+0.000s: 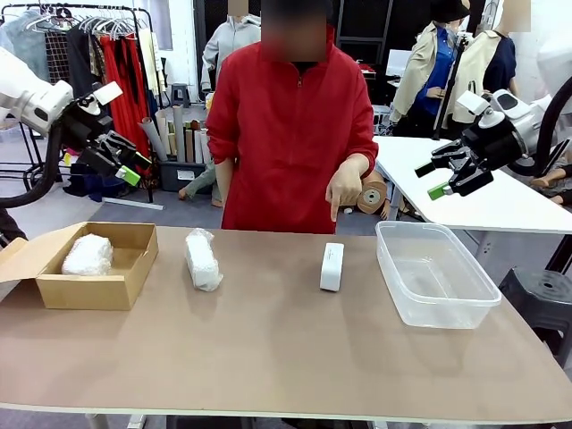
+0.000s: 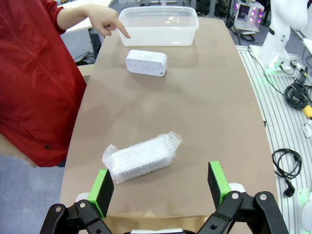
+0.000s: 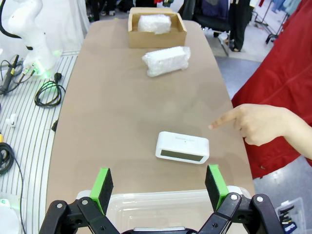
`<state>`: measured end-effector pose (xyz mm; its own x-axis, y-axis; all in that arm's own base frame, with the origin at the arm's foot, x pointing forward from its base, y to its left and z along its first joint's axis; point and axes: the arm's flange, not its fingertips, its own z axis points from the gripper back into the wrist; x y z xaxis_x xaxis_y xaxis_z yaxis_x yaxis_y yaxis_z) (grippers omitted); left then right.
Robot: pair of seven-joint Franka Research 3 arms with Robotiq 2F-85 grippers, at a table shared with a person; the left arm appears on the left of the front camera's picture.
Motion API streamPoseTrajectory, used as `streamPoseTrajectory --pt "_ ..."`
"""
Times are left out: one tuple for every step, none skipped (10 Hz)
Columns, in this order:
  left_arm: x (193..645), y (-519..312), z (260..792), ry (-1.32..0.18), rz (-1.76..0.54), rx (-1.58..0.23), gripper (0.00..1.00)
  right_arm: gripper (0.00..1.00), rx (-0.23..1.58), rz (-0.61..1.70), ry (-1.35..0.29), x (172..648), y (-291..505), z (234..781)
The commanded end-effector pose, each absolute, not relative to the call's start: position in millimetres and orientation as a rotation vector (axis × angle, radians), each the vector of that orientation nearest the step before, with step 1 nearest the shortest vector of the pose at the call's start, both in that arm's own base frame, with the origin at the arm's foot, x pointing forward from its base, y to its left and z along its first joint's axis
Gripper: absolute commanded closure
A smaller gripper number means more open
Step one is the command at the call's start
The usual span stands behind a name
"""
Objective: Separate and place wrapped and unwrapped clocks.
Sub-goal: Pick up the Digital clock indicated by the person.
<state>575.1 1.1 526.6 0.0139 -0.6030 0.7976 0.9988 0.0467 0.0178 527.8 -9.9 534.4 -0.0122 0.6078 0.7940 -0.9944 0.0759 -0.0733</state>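
Note:
A bare white clock lies on the brown table, and a person's hand points down at it. One bubble-wrapped clock lies left of centre on the table. Another wrapped clock sits inside the cardboard box. My left gripper hangs open high above the table's left side. Over at the right, my right gripper is raised and open too. Neither holds anything.
A clear plastic tub stands at the right end of the table with nothing inside it. The person in a red jacket stands at the far edge. Cables lie on the ribbed metal platform beside the table.

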Motion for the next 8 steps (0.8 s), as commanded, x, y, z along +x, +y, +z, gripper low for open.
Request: streamPoseTrajectory --pt "574.2 1.1 528.9 -0.749 -1.415 -0.685 0.00 0.00 0.631 1.413 -0.794 527.3 -9.6 535.8" --pt "574.2 1.1 528.9 -0.749 -1.415 -0.685 0.00 0.00 0.631 1.413 -0.794 527.3 -9.6 535.8" --pt "574.2 1.1 528.9 -0.749 -1.415 -0.685 0.00 0.00 0.631 1.413 -0.794 527.3 -9.6 535.8" --pt "574.2 1.1 528.9 -0.749 -1.415 -0.685 0.00 0.00 0.631 1.413 -0.794 527.3 -9.6 535.8" --pt "574.2 1.1 528.9 -0.749 -1.415 -0.685 0.00 0.00 0.631 1.413 -0.794 527.3 -9.6 535.8" --pt "574.2 1.1 528.9 -0.749 -1.415 -0.685 0.00 0.00 0.631 1.413 -0.794 527.3 -9.6 535.8" --pt "574.2 1.1 528.9 -0.749 -1.415 -0.685 0.00 0.00 0.631 1.413 -0.794 527.3 -9.6 535.8" --pt "574.2 1.1 528.9 -0.749 -1.415 -0.685 0.00 0.00 0.631 1.413 -0.794 527.3 -9.6 535.8"
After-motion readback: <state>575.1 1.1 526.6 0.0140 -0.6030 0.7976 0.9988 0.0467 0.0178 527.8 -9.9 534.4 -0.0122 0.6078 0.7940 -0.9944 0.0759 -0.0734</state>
